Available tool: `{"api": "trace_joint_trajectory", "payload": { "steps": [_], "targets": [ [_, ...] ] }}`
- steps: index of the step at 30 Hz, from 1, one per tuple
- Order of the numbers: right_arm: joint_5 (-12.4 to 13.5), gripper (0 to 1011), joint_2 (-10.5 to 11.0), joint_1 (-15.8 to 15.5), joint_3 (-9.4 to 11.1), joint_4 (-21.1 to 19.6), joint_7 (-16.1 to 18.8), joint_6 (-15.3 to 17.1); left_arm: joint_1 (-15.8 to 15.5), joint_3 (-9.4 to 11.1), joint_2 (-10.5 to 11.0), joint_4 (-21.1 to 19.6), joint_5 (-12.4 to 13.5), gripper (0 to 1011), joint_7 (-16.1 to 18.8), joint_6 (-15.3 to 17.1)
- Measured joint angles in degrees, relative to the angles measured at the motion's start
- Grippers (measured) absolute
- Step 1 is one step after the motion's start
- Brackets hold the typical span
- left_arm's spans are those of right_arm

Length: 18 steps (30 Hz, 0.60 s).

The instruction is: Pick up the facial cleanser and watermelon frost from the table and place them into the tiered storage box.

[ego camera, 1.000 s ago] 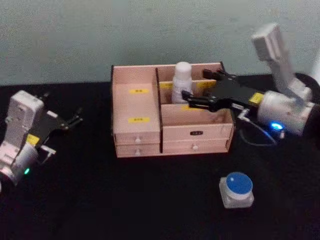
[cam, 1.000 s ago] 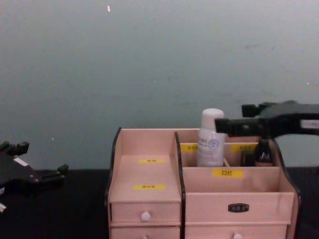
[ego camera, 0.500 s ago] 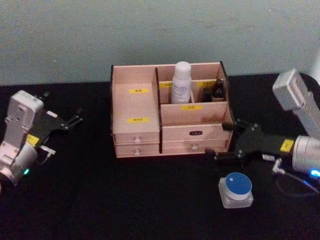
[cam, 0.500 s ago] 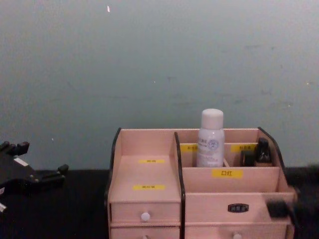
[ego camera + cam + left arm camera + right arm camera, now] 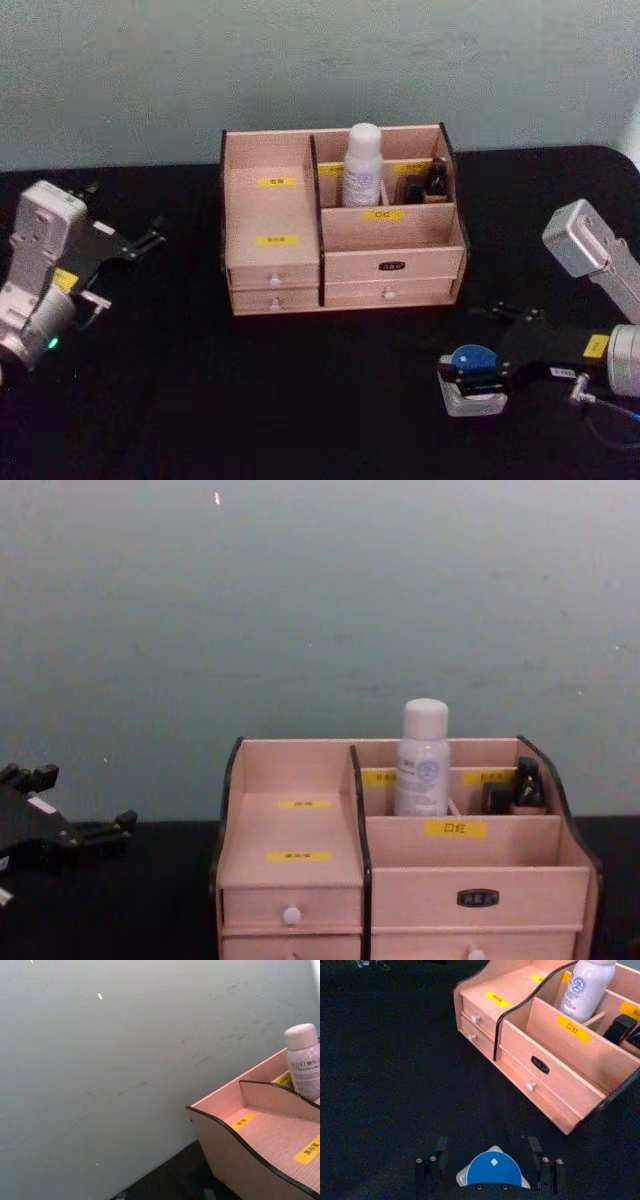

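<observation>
Right pincer (image 5: 487, 1152) dropped astride jar (image 5: 494, 1171); one organiser label (image 5: 575, 1028) seemingly 口红.

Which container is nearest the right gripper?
The blue-lidded jar on the black table, between the fingers of the right gripper; the white bottle and dark bottle stand inside the light wooden stepped organiser.

facial cleanser (image 5: 362, 165) upright in tiered storage box (image 5: 270, 212) | watermelon frost (image 5: 472, 361) blue-lidded, on table (image 5: 300, 400)

Right gripper (image 5: 463, 376) has left the tiered storage box (image 5: 272, 212) and dropped to the watermelon frost (image 5: 472, 357). Fingers (image 5: 436, 1161) now straddle its blue lid (gaps both sides, no clamp).
</observation>
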Motion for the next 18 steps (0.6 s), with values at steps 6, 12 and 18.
{"api": "trace_joint_trajectory", "payload": {
  "steps": [6,12,18],
  "targets": [
    [-0.9,1000,1.1,-0.5,-0.1,-0.4,-0.6,0.1,0.0,0.0,0.0,0.0,0.0,1001,0.0,0.0],
    [-1.8,1000,1.7,-0.8,-0.3,-0.6,-0.6,0.1,0.0,0.0,0.0,0.0,0.0,1001,0.0,0.0],
    [-2.4,1000,1.6,-0.9,-0.4,-0.4,-0.7,0.1,0.0,0.0,0.0,0.0,0.0,1001,0.0,0.0]
  ]
}}
